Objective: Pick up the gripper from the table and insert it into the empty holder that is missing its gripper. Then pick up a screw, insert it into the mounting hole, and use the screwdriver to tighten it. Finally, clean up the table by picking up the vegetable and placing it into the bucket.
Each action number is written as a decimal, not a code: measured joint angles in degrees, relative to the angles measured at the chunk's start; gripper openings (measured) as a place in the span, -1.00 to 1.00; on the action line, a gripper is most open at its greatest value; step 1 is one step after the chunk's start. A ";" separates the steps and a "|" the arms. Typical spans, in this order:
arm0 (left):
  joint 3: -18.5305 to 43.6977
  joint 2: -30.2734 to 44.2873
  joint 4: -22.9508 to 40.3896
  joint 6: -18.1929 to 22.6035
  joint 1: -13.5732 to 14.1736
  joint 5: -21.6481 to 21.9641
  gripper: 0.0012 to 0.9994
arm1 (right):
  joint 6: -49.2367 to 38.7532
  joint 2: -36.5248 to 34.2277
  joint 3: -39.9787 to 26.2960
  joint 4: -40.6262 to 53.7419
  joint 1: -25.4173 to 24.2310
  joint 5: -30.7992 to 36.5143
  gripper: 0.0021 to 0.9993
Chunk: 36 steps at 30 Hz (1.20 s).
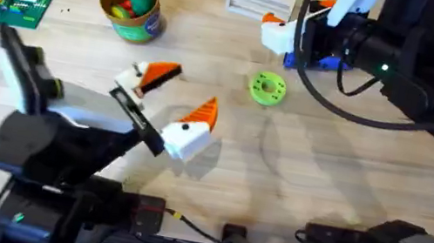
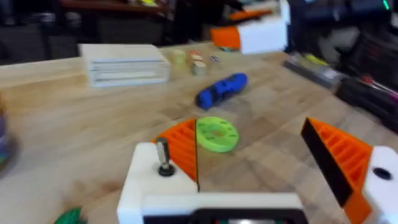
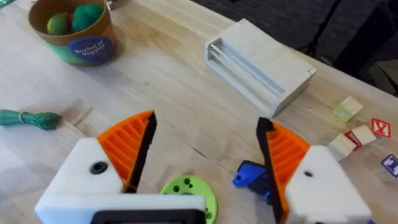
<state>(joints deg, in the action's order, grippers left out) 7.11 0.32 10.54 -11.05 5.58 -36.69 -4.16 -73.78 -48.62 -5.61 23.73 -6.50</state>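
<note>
Right gripper (image 3: pixel 206 134), fingers apart, hovers over the blue pen-shaped electric screwdriver (image 3: pixel 250 175) lying on the wooden surface (image 3: pixel 155 74); best close squarely mid-barrel; left gripper (image 1: pixel 193 89) (apart, empty) presents the small metal screw (image 2: pixel 163 158) standing in its white plastic holder (image 2: pixel 146 186).

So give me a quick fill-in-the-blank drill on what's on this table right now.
1. The ring-shaped disc is coloured ___.
2. The pen-shaped screwdriver lying near it is coloured ___.
3. The leafy vegetable is not in the bucket; it lies on the ___.
4. The left gripper, with orange ribbed pads, stands ___.

Missing words: green; blue; table; open.
</note>
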 joint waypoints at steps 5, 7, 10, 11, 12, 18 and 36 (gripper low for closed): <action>14.21 1.48 15.67 0.02 0.00 10.08 0.99 | 0.20 0.00 0.00 -1.08 0.00 -0.04 0.99; 20.23 3.72 20.39 0.14 0.00 14.11 0.99 | 0.35 0.00 0.00 -1.72 0.00 -0.04 0.99; 33.64 12.62 31.50 0.35 0.00 22.63 0.99 | 0.39 0.00 0.00 -2.12 0.00 -0.04 0.99; 36.67 15.19 34.48 0.35 0.00 24.37 0.99 | 0.42 0.00 0.00 -2.14 0.00 -0.04 0.99; 39.22 17.46 36.97 0.38 0.00 25.86 0.99 | 0.42 0.00 0.00 -2.13 0.00 -0.02 0.99; 54.44 32.54 51.47 0.54 0.00 34.21 0.98 | 0.66 0.00 0.00 -2.13 0.00 -0.04 0.99; 62.58 53.40 57.92 1.97 0.00 39.81 0.99 | 0.79 0.00 0.00 -2.12 0.00 -0.04 0.99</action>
<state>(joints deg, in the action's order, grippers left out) 69.69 53.71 68.47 -9.08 5.58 3.12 -3.38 -73.78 -48.62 -7.73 23.73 -6.55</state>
